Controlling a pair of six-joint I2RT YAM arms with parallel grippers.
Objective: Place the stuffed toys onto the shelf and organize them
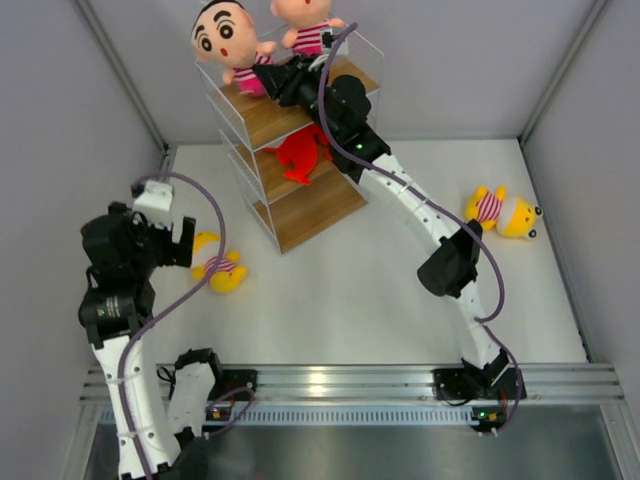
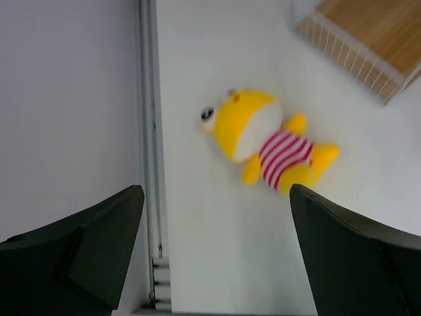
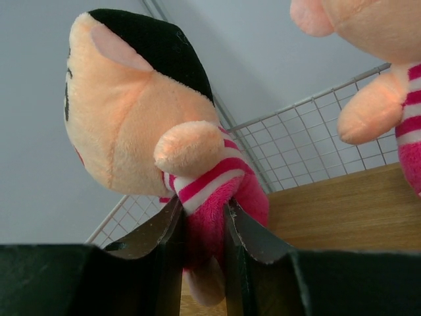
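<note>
The shelf [image 1: 300, 215] stands at the back centre. My right gripper [image 1: 272, 80] is shut on a black-haired boy doll [image 1: 225, 40] over the top board; in the right wrist view its fingers [image 3: 240, 227] pinch the doll's pink body [image 3: 210, 217]. A second boy doll [image 1: 308, 28] sits beside it on the top board, and also shows in the right wrist view [image 3: 388, 79]. A red shark [image 1: 300, 153] lies on the middle board. My left gripper [image 1: 190, 243] is open above a yellow figure [image 1: 220, 266] on the table, seen in the left wrist view [image 2: 266, 138].
Another yellow figure [image 1: 505, 212] lies on the table at the right. Grey walls enclose the table; the left wall's base rail [image 2: 150, 131] runs beside my left gripper. The shelf's bottom corner [image 2: 358, 39] shows in the left wrist view.
</note>
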